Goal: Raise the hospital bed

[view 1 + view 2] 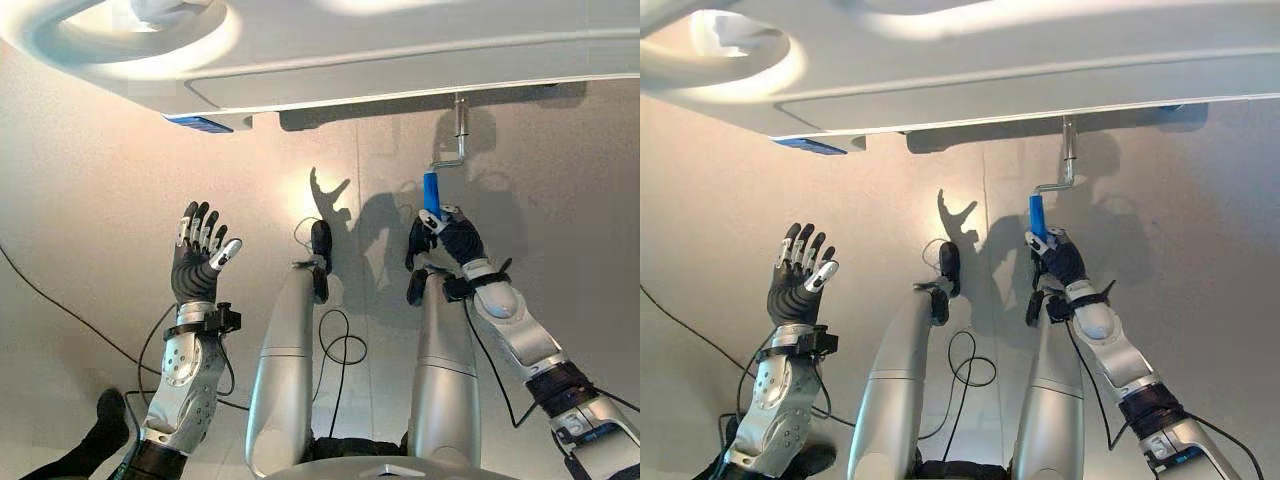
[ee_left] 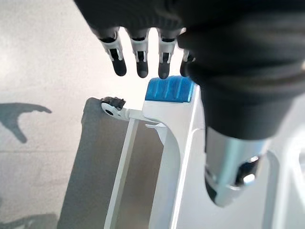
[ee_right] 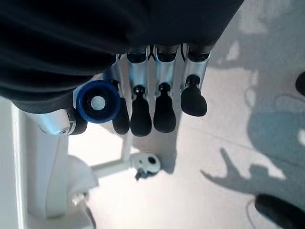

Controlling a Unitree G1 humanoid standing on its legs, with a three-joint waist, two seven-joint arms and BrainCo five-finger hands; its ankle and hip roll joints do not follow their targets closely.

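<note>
Right wrist view: right hand [image 3: 143, 102] curled around the blue crank handle [image 3: 98, 102], fingers folded over it. Left wrist view: left hand [image 2: 143, 52] with fingers straight, holding nothing, above a blue cap [image 2: 169, 89] on the white bed frame [image 2: 164, 157]. Eye views: crank [image 1: 455, 140] hangs from the underside of the bed [image 1: 400, 60], blue grip in the right hand; left hand raised, spread, well apart from it

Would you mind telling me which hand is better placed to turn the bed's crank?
The right hand: it is at the crank's blue handle, while the left hand hangs open, well apart.
</note>
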